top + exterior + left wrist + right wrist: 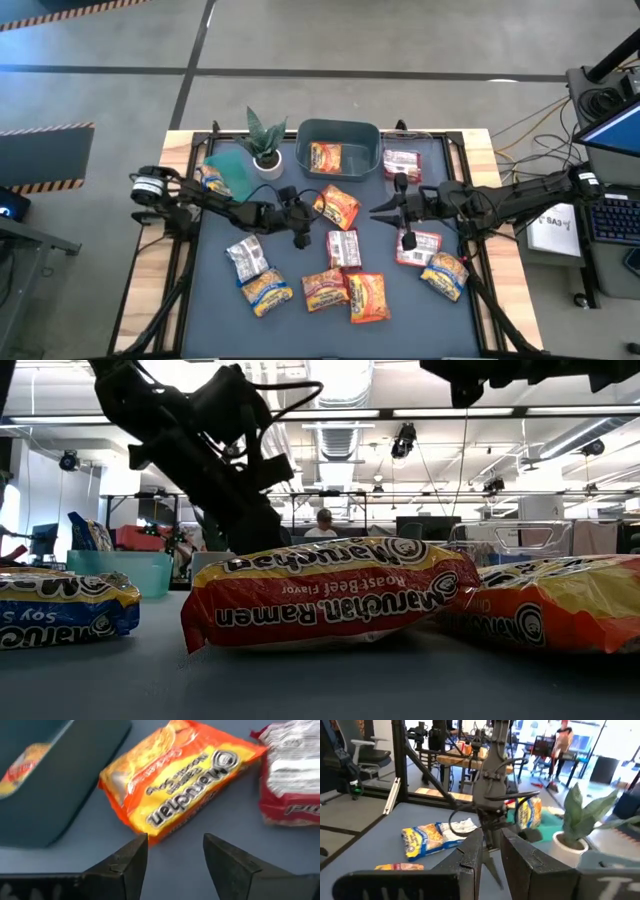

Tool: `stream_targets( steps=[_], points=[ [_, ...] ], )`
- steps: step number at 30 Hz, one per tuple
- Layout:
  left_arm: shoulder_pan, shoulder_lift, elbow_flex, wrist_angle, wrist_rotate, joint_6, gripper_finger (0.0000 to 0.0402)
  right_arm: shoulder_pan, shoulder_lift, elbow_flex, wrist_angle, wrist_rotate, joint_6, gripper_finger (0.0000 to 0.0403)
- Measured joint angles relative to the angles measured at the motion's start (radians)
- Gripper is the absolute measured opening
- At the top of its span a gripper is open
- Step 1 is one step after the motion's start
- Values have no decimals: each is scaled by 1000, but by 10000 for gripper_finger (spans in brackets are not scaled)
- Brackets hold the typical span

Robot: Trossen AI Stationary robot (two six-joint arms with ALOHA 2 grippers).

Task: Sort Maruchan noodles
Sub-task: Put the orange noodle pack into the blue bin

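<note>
The bench (pixel 210 300) carries a dark mat, with both arms reaching in from its side edges toward the middle. At the far edge sits a teal bin (pixel 338 131) with one orange-yellow packet (pixel 325 156) lying inside, a potted plant (pixel 266 140) stands just beside the bin toward the left, and a translucent green bin stands near the far left corner. The Maruchan noodles are spread flat over the mat: a red-and-white packet (pixel 402 163) just right of the bin, an orange packet (pixel 337 206) in front of the bin near the middle, another red-and-white one (pixel 344 248) behind the near row, a silver packet (pixel 246 258) toward the left edge, and several orange-yellow and red packets along the near edge, among them a Roast Beef packet (pixel 320 600) lying close to the low camera. The left hand (pixel 299 215) hovers low over the mat just beside the orange packet near the middle, its fingers (pixel 125 865) spread apart and holding nothing. The right hand (pixel 383 211) hangs over the middle of the mat on the right, facing the left one, its fingers (pixel 520 855) drawn close together with only a slim gap and nothing between them
</note>
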Motion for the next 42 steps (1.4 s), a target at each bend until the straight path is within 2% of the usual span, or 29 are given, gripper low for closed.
stream_targets(
  steps=[2, 7, 10, 19, 26, 35, 42],
  points=[
    [5, -2, 0, 0, 3, 14, 175, -9, -20, 0, 1, -26, -24, 56],
    [28, -1, -1, 4, 3, 29, 174, -38, -72, -4, -1, -181, -68, 56],
    [46, -1, -1, 9, 3, 35, 171, -40, -86, -18, -6, -220, -63, 56],
    [83, 2, -4, 31, 115, 65, 162, -49, -99, -29, -7, -225, -56, 56],
    [98, 26, -17, 98, 107, 104, 162, -48, -98, -30, -22, -225, -34, 56],
    [105, 104, -19, 133, 116, 88, 162, -48, -93, -34, -28, -225, -20, 56],
    [105, 111, -19, 165, 120, 77, 157, -50, -92, -40, -29, -223, -16, 56]
  ],
)
